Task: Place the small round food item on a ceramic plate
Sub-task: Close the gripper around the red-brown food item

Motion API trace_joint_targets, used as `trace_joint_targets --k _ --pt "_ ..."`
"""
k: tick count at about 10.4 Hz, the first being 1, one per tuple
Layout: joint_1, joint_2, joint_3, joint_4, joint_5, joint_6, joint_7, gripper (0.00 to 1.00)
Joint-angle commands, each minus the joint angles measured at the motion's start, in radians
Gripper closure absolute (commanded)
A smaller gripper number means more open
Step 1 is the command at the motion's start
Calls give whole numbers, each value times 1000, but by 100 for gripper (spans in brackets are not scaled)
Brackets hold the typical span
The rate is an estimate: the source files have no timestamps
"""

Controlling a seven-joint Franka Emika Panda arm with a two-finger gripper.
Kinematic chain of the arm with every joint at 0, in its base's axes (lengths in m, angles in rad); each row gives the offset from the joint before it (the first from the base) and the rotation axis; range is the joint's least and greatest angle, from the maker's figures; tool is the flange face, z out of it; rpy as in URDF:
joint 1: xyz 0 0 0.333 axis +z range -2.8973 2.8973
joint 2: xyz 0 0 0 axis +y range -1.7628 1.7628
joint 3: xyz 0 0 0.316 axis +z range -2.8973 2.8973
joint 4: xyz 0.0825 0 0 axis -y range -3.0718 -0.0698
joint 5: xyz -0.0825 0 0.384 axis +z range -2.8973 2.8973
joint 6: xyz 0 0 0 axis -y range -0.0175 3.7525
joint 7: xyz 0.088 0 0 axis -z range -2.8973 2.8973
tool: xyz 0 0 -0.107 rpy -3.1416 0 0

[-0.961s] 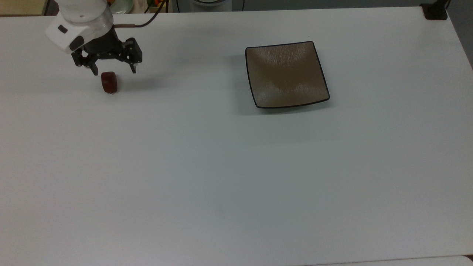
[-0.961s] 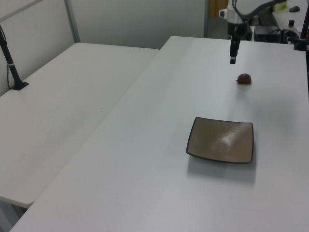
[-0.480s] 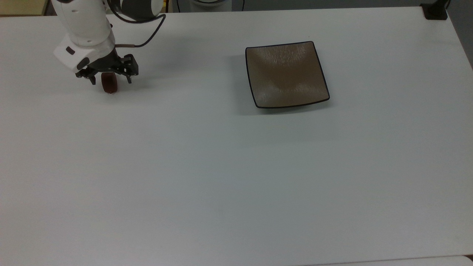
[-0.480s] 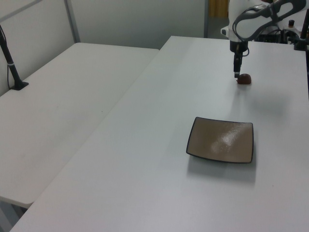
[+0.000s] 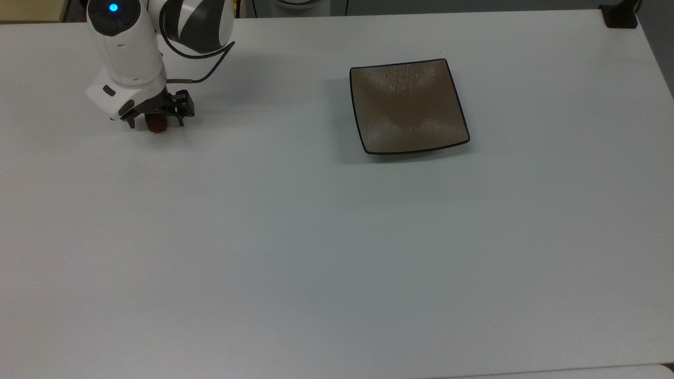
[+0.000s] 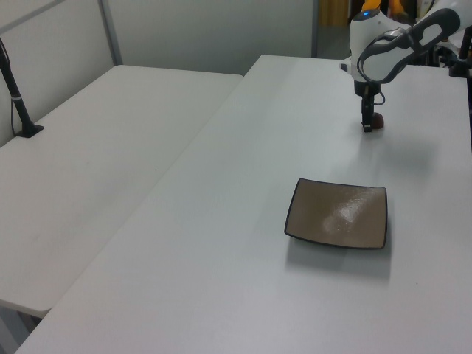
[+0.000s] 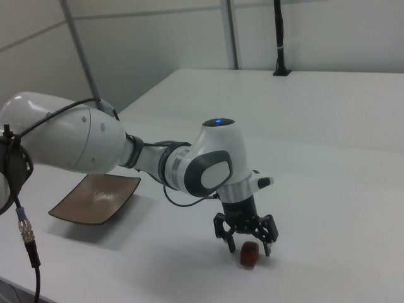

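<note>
The small round food item (image 5: 156, 126), a dark reddish-brown glossy lump, lies on the white table at the top view's upper left. My gripper (image 5: 156, 123) is lowered over it, open, with one black finger on each side of the lump and a gap to each. The right view shows the lump (image 7: 249, 254) low between the fingertips of the gripper (image 7: 249, 247). The lump (image 6: 377, 122) also shows beside the gripper (image 6: 366, 127) in the left view. The ceramic plate (image 5: 408, 105), square, taupe-brown with a thin black rim, sits bare far off at the top view's right (image 6: 337, 214) (image 7: 95, 199).
The white table (image 5: 316, 237) stretches wide between the lump and the plate. A second white table (image 6: 96, 177) adjoins at the left view's left, with a black post (image 6: 18, 103) on it. A black mount (image 5: 620, 16) sits at the top view's far right corner.
The gripper has come down from above and behind the lump to straddle it near the table, staying open. The lump and the plate have not moved.
</note>
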Motion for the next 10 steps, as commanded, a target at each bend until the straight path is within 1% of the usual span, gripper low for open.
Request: trace_joint_targets --k 1,3,6,8,10 --pt "2 -16 -2 -32 -18 23 -30 19" --pt "2 -18 -2 -33 -18 17 -53 42" --pt "-4 -26 -2 -29 -18 -12 -53 70" --pt "-6 -45 -2 -18 -18 -57 -53 82" --pt "-6 -97 -2 -13 -17 -116 -53 83"
